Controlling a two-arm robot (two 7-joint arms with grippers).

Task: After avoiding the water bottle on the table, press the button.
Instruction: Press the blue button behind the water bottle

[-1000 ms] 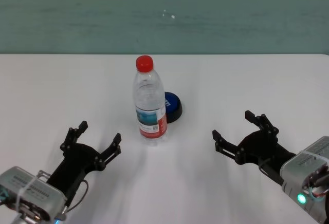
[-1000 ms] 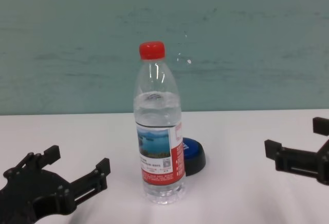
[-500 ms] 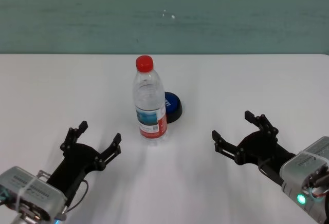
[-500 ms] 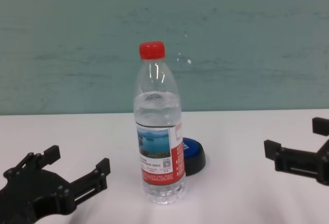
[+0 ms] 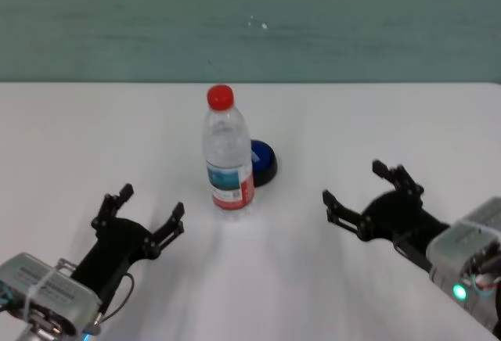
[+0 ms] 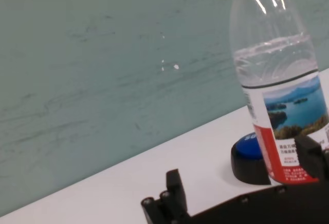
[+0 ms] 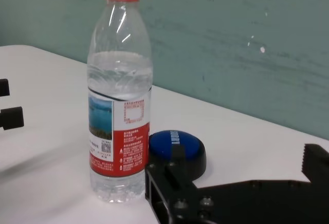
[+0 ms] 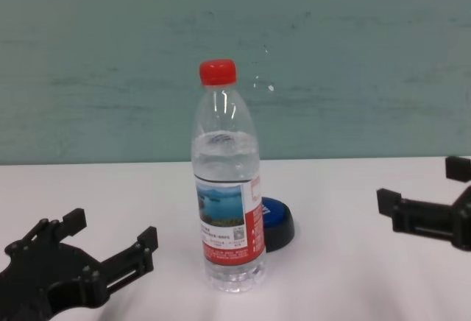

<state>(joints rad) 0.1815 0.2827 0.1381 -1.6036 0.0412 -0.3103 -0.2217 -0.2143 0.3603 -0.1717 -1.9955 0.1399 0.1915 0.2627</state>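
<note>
The water bottle (image 5: pixel 227 153) stands upright on the white table (image 5: pixel 352 122), with a red cap and a red, white and blue label; it also shows in the chest view (image 8: pixel 227 188). The blue button (image 5: pixel 263 161) sits on its black base just behind and right of the bottle, partly hidden by it in the chest view (image 8: pixel 278 220). My right gripper (image 5: pixel 356 192) is open and empty, right of the bottle and clear of it. My left gripper (image 5: pixel 150 209) is open and empty at the near left. The right wrist view shows the bottle (image 7: pixel 120 106) with the button (image 7: pixel 177 149) beside it.
A green wall (image 5: pixel 250 20) runs behind the table's far edge. White tabletop lies between both grippers and the bottle, and to the right of the button.
My right gripper has shifted slightly up and away from the near edge. The left arm, bottle and button have not moved.
</note>
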